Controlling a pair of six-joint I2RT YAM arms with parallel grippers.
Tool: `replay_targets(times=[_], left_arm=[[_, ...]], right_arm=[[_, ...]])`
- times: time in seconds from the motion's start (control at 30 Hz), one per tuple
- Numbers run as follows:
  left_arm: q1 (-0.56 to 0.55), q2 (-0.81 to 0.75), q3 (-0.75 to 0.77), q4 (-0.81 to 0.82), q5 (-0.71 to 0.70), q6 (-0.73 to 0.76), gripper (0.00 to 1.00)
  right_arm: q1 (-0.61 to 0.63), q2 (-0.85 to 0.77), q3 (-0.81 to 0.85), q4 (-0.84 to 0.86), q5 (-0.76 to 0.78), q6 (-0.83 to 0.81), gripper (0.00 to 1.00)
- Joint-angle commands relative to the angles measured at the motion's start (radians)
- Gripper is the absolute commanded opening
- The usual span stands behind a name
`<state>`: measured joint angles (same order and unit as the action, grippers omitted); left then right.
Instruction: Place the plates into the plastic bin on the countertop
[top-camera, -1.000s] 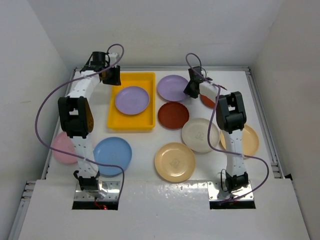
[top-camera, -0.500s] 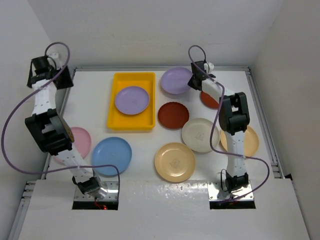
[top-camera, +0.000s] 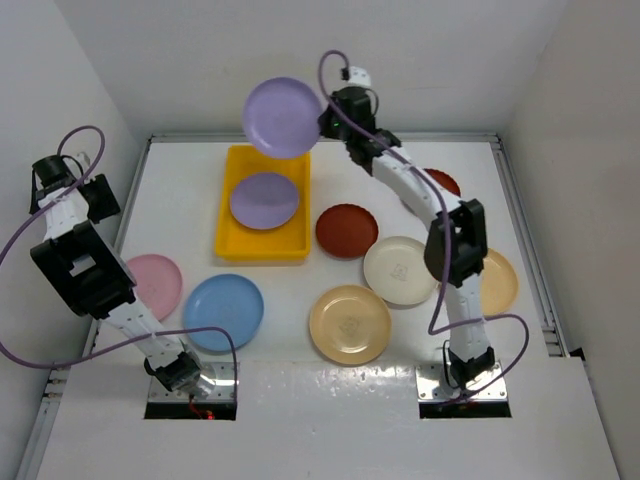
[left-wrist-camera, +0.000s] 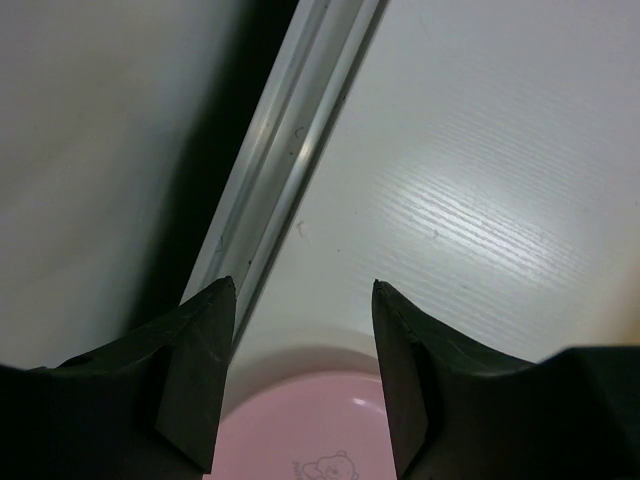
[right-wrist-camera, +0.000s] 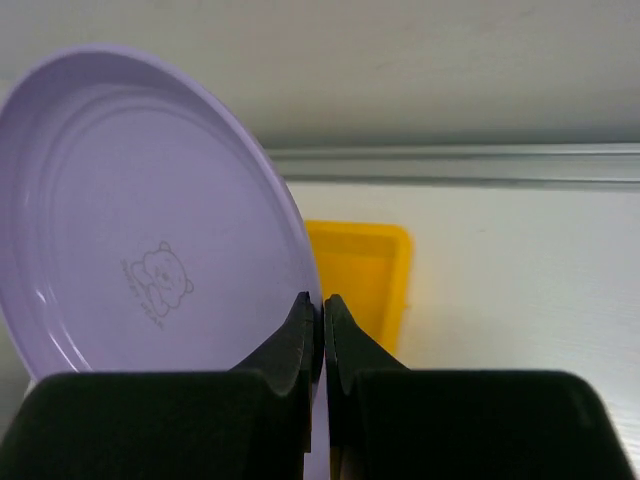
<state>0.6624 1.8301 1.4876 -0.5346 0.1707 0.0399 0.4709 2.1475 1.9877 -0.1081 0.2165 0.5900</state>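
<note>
Lilac plate (top-camera: 282, 117) aslant in right pincer (right-wrist-camera: 318, 302)

Both arms are built alike: slim white links joined by bulky black joint housings. The left arm (top-camera: 85, 275) and the right arm (top-camera: 455, 250) each carry a thin purple cable (top-camera: 82, 128) that hangs in loose loops away from the links. Each base is bolted to a shiny metal plate (top-camera: 225, 378) at the worktop's near edge, with a bit of red wire (top-camera: 203, 410) showing below the left one. The left gripper (left-wrist-camera: 300, 290) has matte black, wedge-shaped fingers (left-wrist-camera: 195, 375) with flat inner faces — the right gripper (right-wrist-camera: 320, 305) has the same black fingers, tapering to thin tips.
</note>
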Motion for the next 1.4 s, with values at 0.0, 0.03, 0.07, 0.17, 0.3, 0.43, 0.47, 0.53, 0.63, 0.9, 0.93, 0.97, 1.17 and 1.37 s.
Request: replay_targets(times=[0.0, 0.03, 0.07, 0.17, 0.3, 0.43, 0.47, 0.53, 0.63, 0.9, 0.93, 0.97, 1.17, 1.37], left_arm=[[0.022, -0.051, 0.008, 0.022, 0.030, 0.005, 0.59], [0.022, -0.040, 0.008, 0.022, 0.042, 0.005, 0.59], [0.022, -0.040, 0.017, 0.022, 0.043, 0.005, 0.59], [0.032, -0.022, 0.026, 0.022, 0.053, 0.005, 0.59], [0.042, -0.011, 0.026, 0.022, 0.064, 0.014, 0.59], [0.051, -0.002, 0.008, 0.022, 0.064, 0.014, 0.59], [0.051, -0.002, 0.008, 0.022, 0.064, 0.014, 0.59], [0.051, 0.008, 0.008, 0.022, 0.064, 0.014, 0.59], [0.051, 0.008, -0.001, 0.022, 0.075, 0.014, 0.59], [0.060, 0.008, -0.010, 0.022, 0.075, 0.047, 0.59], [0.060, 0.008, -0.010, 0.004, 0.075, 0.057, 0.59], [0.060, 0.008, -0.010, -0.011, 0.087, 0.084, 0.59], [0.060, 0.017, -0.047, -0.159, 0.089, 0.300, 0.61], [0.100, 0.077, -0.082, -0.261, -0.036, 0.376, 0.61]], right_arm=[[0.058, 0.155, 0.143, -0.122, -0.097, -0.067, 0.00], [0.070, 0.172, 0.155, -0.122, -0.103, -0.055, 0.00], [0.078, 0.213, 0.172, -0.110, -0.112, -0.055, 0.00], [0.101, 0.258, 0.192, -0.105, -0.120, -0.048, 0.00], [0.109, 0.301, 0.201, -0.097, -0.155, -0.027, 0.00], [0.110, 0.331, 0.204, -0.104, -0.155, -0.028, 0.00], [0.113, 0.334, 0.201, -0.104, -0.154, -0.024, 0.00], [0.114, 0.351, 0.203, -0.102, -0.157, -0.022, 0.00], [0.118, 0.365, 0.207, -0.107, -0.154, -0.033, 0.07], [0.127, 0.348, 0.149, -0.065, -0.154, -0.067, 0.40], [0.132, 0.344, 0.148, -0.064, -0.157, -0.071, 0.41], [0.130, 0.342, 0.151, -0.064, -0.155, -0.079, 0.41], [0.138, 0.310, 0.151, -0.065, -0.154, -0.117, 0.41], [0.138, 0.187, 0.100, -0.022, -0.158, -0.137, 0.50]])
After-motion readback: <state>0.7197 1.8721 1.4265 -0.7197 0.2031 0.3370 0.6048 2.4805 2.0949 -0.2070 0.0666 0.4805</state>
